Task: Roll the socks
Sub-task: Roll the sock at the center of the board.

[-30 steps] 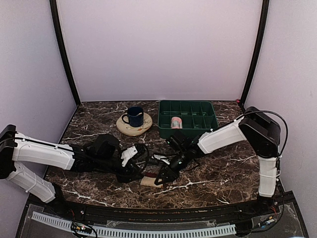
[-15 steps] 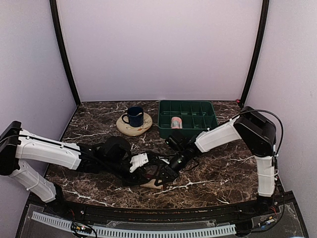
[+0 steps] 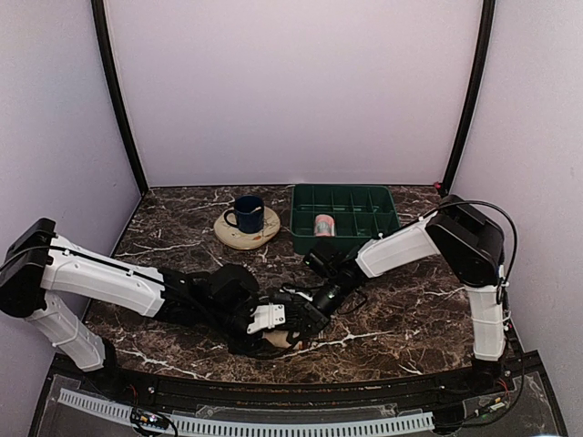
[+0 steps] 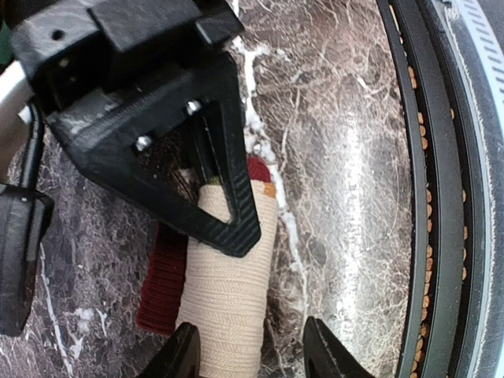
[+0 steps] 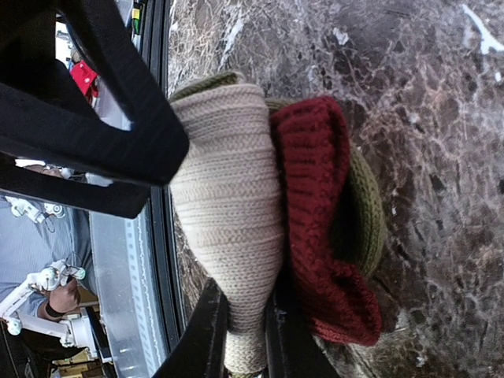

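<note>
Item count:
- sock bundle [image 3: 278, 339], near edge: 1, with beige, dark red and olive layers visible
- rolled sock [image 3: 323, 225]: 1
- green tray [image 3: 344, 187]: 1
- blue mug [image 3: 247, 214]: 1
- round wooden coaster [image 3: 239, 239]: 1
- robot arms: 2, the left arm [image 3: 100, 278] and the right arm [image 3: 401, 248]

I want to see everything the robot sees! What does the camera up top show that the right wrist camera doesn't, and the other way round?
Only the top view: the whole left arm and right arm, a blue mug on a round coaster, and a green tray holding a rolled sock. Only the right wrist view: the knit up close, with a red cuff and an olive layer beside the beige sock, which the right gripper pinches. Both: the beige sock and the marble table.
</note>
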Robot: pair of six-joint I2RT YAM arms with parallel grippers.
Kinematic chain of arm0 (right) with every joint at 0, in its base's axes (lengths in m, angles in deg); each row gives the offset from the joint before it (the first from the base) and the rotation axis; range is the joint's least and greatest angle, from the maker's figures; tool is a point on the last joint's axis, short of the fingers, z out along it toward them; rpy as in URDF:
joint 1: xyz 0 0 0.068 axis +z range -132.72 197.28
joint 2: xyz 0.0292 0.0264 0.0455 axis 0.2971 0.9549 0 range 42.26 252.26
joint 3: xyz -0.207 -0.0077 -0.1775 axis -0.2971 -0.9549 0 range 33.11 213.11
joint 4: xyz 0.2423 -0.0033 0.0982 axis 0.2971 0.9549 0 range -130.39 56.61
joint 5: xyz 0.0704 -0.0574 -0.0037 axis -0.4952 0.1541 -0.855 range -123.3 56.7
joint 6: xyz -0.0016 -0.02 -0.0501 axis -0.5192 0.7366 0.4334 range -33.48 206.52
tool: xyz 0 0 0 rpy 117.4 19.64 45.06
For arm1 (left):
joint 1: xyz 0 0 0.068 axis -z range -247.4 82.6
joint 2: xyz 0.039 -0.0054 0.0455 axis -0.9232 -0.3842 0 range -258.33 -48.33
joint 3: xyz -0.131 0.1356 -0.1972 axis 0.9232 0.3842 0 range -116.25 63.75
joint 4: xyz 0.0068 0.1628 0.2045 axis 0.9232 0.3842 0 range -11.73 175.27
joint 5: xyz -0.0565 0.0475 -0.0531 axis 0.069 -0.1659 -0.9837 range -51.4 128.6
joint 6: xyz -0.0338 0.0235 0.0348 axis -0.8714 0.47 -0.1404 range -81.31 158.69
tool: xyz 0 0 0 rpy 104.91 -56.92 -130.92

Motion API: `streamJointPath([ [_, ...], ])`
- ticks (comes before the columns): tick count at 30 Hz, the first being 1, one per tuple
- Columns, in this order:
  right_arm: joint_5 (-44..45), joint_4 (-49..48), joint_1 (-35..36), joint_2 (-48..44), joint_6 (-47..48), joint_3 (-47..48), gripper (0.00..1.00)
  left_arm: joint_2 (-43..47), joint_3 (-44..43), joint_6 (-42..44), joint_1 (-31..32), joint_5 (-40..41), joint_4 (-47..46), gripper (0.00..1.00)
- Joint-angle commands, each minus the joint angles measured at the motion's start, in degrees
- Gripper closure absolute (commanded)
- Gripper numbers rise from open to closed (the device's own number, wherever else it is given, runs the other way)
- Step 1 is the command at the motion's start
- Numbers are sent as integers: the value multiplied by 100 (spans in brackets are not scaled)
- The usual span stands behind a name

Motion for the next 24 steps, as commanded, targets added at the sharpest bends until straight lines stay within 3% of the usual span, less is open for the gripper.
streamJointPath([
  [1,372,807,15,310,-41,-160,99,-141,-167,243,111,202,225,52],
  [24,256,1000,95,344,89,-58,100,-697,-525,502,141,404,233,54],
])
